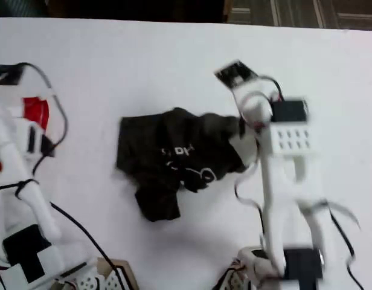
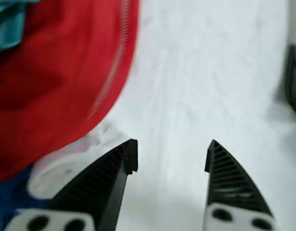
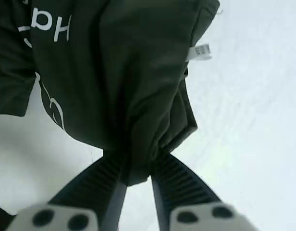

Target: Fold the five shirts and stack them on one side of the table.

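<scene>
Right gripper [image 3: 138, 162] tight on black shirt [image 3: 114, 72]; left gripper [image 2: 173, 147] spread beside red shirt [image 2: 56, 72], black cable [image 1: 61, 118] nearby.

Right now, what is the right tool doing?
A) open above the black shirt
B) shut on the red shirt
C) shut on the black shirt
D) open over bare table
C: in the right wrist view the right tool pinches a bunched fold of the black shirt between its fingers. The left tool is the open one, over the table beside the red shirt.
</scene>
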